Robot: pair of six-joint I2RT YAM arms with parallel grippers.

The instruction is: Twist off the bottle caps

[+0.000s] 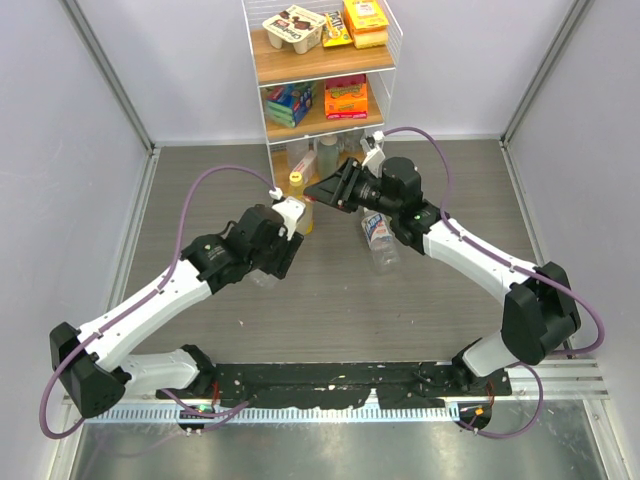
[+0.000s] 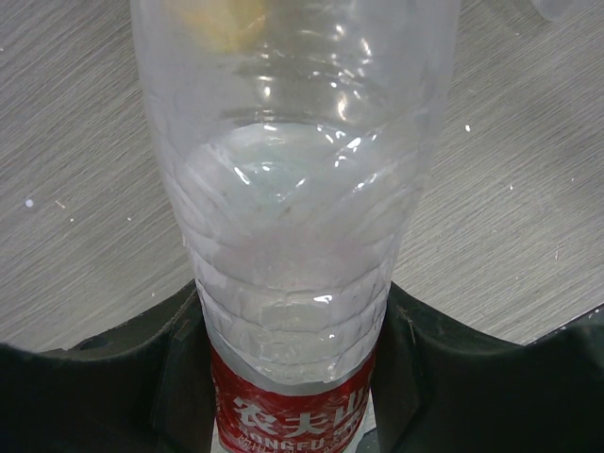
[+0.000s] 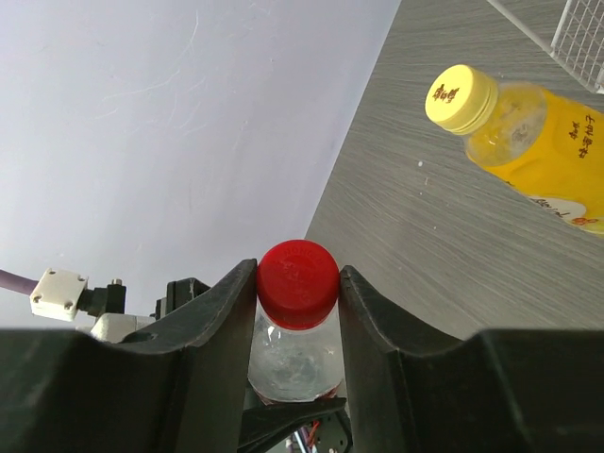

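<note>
My left gripper is shut on the body of the clear bottle with the red label, at the label's upper edge. In the top view the left gripper sits left of centre. My right gripper is shut on that bottle's red cap, one finger on each side. In the top view the right gripper points left. The yellow-orange juice bottle with its yellow cap stands on the table beside them and also shows from above. The blue-white label bottle lies under my right arm. Its cap is hidden.
A wire rack with snack boxes stands at the back, with more bottles on its lowest level. Grey walls close in the table on the left and right.
</note>
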